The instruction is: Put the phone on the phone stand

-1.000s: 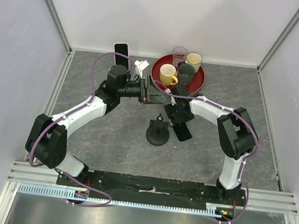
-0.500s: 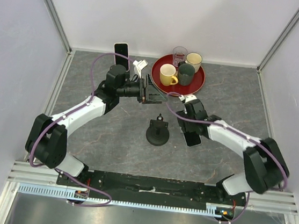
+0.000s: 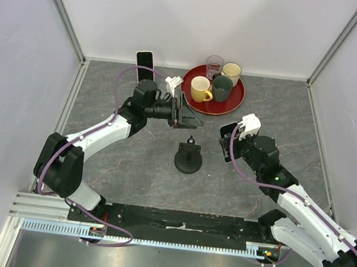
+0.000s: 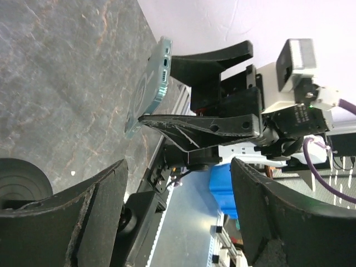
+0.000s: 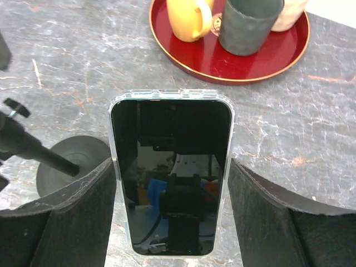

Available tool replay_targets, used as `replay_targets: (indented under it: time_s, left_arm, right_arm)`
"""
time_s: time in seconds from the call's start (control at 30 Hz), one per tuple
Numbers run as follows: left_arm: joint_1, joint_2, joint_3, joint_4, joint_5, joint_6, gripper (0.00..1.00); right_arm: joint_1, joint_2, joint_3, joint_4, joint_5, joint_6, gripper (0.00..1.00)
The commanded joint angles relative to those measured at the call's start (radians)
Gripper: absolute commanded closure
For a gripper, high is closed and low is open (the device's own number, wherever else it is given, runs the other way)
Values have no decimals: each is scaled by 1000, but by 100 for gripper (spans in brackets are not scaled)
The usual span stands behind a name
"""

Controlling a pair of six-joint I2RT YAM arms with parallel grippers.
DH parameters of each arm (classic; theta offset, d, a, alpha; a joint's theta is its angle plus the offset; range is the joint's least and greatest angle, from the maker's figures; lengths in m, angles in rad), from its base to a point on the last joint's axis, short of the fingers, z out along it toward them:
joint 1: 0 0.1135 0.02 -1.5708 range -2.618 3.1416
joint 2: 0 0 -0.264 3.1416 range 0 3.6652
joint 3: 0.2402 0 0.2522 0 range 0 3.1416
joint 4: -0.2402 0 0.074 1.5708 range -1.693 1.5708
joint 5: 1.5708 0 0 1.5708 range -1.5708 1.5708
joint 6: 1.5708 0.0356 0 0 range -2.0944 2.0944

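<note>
Seeing a black-screened phone (image 5: pixel 171 139) in a clear case, pinched by its long edges in the right gripper (image 5: pixel 171 172), just at 3 o'clock of the phone stand (image 3: pixel 188 160). Spotted the left gripper (image 3: pixel 186 114) gaping wide, nothing in it. Versus a second ago: right arm swung out toward 4 o'clock, phone nudged slightly rightward.

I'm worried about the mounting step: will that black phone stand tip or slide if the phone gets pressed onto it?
The phone stand probably resists tipping: its round base looks wide and low beneath a thin stem. It might slide, since nothing visibly fixes it to the smooth table. Whether its small head swivels, I cannot tell.
</note>
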Motion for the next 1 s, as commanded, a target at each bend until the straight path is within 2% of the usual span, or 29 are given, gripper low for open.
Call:
replay_targets:
  time_s: [0.0,0.13,0.33,0.47,0.63,0.67,0.73,0.77,0.8,0.87,0.9,0.97]
  left_arm:
    - [-45,-3,69,-102,-10,132,20]
    - [-96,6,111,-178,-28,217,17]
    - [-128,15,135,-226,-42,272,16]
    - [-131,24,146,-235,-34,278,25]
    - [-149,29,155,-235,-7,296,53]
    - [-149,37,160,-235,5,295,67]
    - [-149,43,171,-235,36,292,81]
    - [-149,41,172,-235,41,292,92]
    - [-149,29,168,-235,41,292,97]
    - [-146,12,151,-202,36,284,98]
    - [-139,-8,135,-185,36,271,98]
    - [-129,-29,115,-101,48,243,98]
  right_arm:
    - [4,-53,60,18,-115,-50,100]
    - [48,-58,137,-60,-163,-45,100]
    - [177,-44,194,-82,-73,-46,100]
    - [267,-21,235,-103,9,-62,100]
    - [414,30,283,-99,168,-83,100]
    - [431,39,290,-100,194,-85,100]
    - [462,73,310,-103,265,-85,100]
    - [464,86,316,-108,282,-73,99]
    - [462,109,332,-134,293,-62,82]
    - [462,126,343,-163,320,-36,52]
    - [462,134,347,-193,325,-21,31]
    - [462,133,346,-229,326,19,17]
